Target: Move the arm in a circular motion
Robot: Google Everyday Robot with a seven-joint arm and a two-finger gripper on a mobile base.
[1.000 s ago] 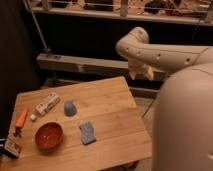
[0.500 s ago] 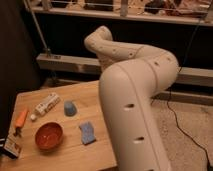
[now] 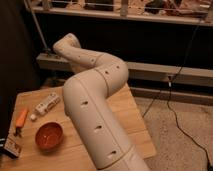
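Note:
The arm (image 3: 95, 105) is a thick cream-white tube with rows of small dark holes. It rises from the bottom middle of the camera view, bends at a rounded elbow (image 3: 107, 75) and reaches up and left to a rounded joint (image 3: 67, 44) above the table's back edge. The gripper is not in view; it lies somewhere past that far joint, hidden by the arm.
A wooden table (image 3: 135, 120) stands under the arm. On its left part are a white carton (image 3: 47, 103), an orange tool (image 3: 21, 120), a red-brown bowl (image 3: 49, 136) and a small dark packet (image 3: 11, 147). A metal rack (image 3: 165, 75) runs behind, and a cable (image 3: 175, 95) hangs at right.
The arm has swung from the right side leftward across the view. Its far joint now sits at upper left, and the arm covers the blue things on the table's middle.

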